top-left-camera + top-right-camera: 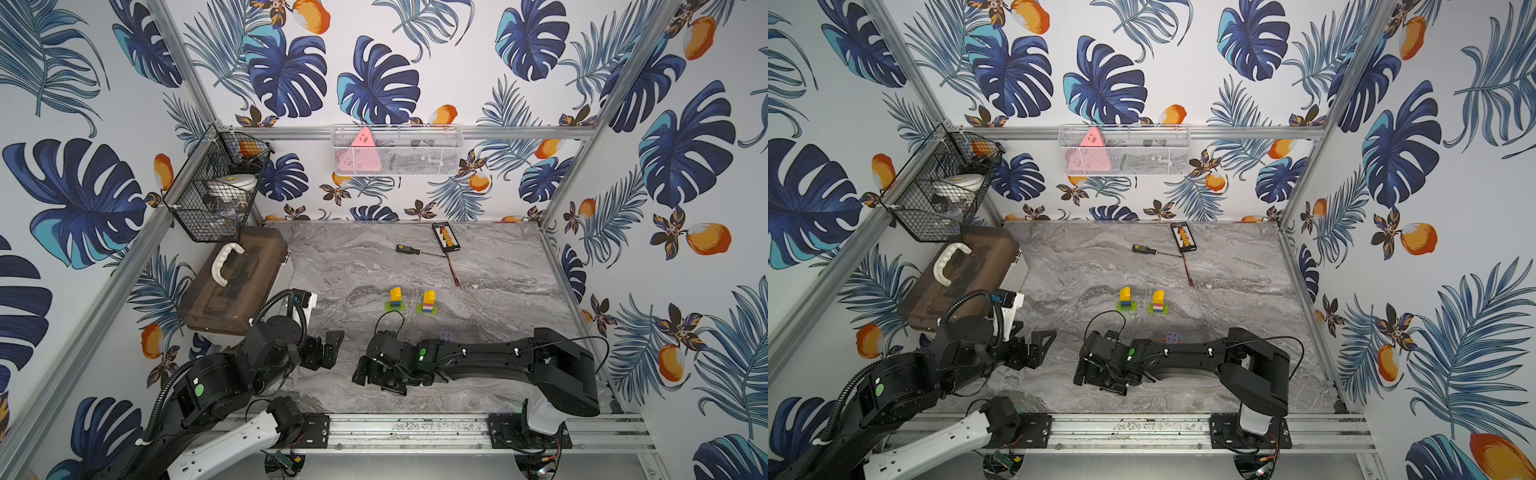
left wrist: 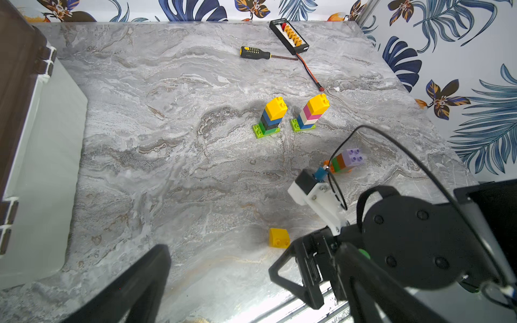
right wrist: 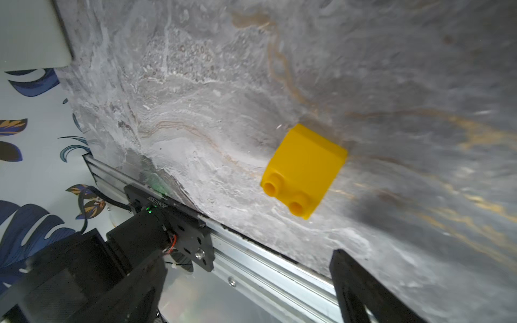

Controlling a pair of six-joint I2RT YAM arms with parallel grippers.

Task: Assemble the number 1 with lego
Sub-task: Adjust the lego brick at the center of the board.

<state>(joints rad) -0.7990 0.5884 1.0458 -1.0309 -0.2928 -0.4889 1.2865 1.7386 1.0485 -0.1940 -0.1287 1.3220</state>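
My right gripper (image 3: 247, 256), spread wide and empty, hovers by a yellow brick (image 3: 303, 170) tipped on its side; my left gripper (image 1: 330, 351) gapes wide, empty.

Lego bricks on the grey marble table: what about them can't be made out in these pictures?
- Loose yellow lego brick: hidden beneath the black right arm in both top views; only the wrist views show it.
- Stack topped by a purple brick: base hidden behind the right arm's hardware in the left wrist view; a top view shows only a purple corner.
- Two upright multicoloured lego towers: too small in a top view to count layers.
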